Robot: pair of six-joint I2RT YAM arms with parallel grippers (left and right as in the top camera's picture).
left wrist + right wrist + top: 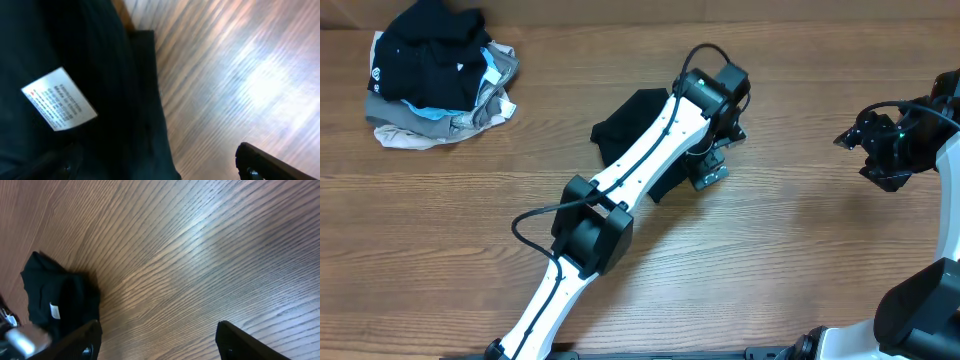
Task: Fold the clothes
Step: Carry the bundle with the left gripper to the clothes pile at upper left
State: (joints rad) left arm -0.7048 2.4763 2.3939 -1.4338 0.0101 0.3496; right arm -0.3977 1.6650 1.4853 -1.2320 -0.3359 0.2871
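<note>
A black garment (628, 122) lies crumpled at the table's middle, partly under my left arm. In the left wrist view it (115, 90) fills the left half and shows a white care label (60, 100). My left gripper (708, 168) is low at the garment's right edge. Its fingers (155, 170) are wide apart, with cloth lying between them and one finger over bare wood. My right gripper (868, 158) is open and empty over bare table at the far right (157, 340). The right wrist view shows the garment (60, 300) off to its left.
A pile of clothes (440, 75), black on top with grey and light blue pieces under it, sits at the back left. The wooden table (800, 250) shows bare wood around the garment and on the right.
</note>
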